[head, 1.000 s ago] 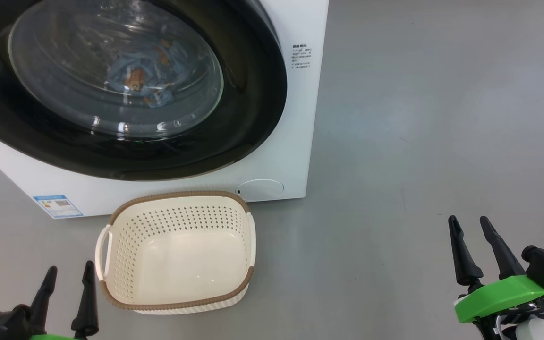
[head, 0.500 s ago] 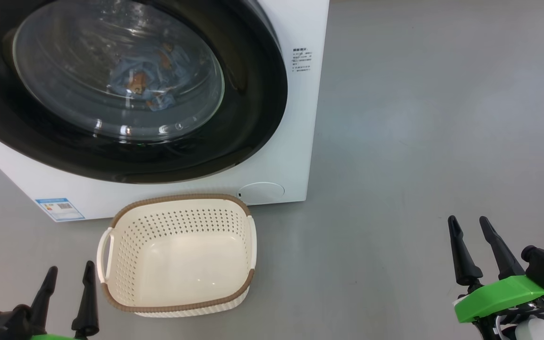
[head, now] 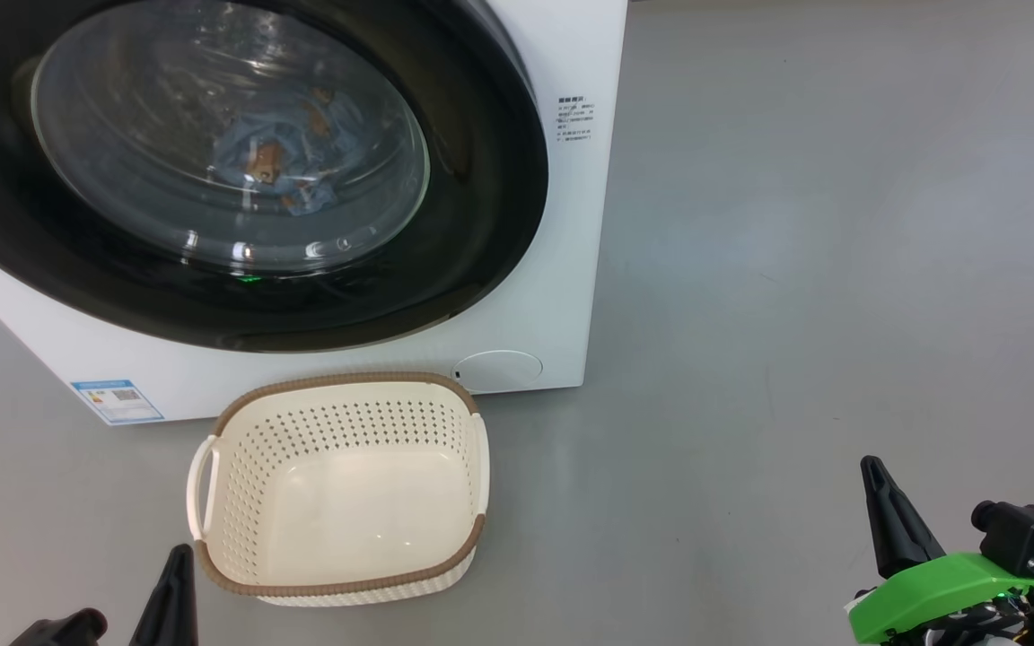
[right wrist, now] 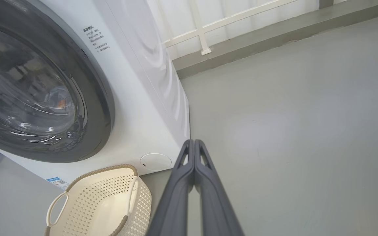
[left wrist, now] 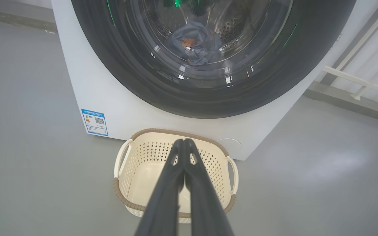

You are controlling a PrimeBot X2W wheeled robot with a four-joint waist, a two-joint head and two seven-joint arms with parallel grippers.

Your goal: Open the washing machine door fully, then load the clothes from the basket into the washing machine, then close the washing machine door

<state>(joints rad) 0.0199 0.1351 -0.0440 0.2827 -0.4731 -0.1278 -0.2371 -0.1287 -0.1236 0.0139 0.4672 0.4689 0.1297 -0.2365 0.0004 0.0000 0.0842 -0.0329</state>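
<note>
While the head view barely shifted over the last second, both sets of jaws went from spread to pressed together. The left gripper (left wrist: 184, 141) showed its two dark fingers (left wrist: 169, 183) meeting tip to tip with nothing between them, pointed over the basket (left wrist: 143, 154). The right gripper (right wrist: 194, 141) was clenched the same way, empty, above bare floor (right wrist: 290, 131) to the right of the washing machine (right wrist: 149, 82). In the head view both had also dropped toward the bottom edge, well short of the machine.

The washing machine door (head: 490, 206) sat flush in the machine's front, and I could see no gap at its rim in any view. Through its glass I saw the clothes (head: 279, 166), the light blue bundle with orange-brown prints, lying inside the drum. The basket stood on the floor just in front of the machine, below the door, and it held nothing.

I read that as the job finished: load in, door shut, basket emptied. The jaws closing on air and the arms sinking looked to me like the rig parking itself rather than starting a grasp. I judged that nothing was left for me but to confirm the door had latched, which the pictures could not tell me.
</note>
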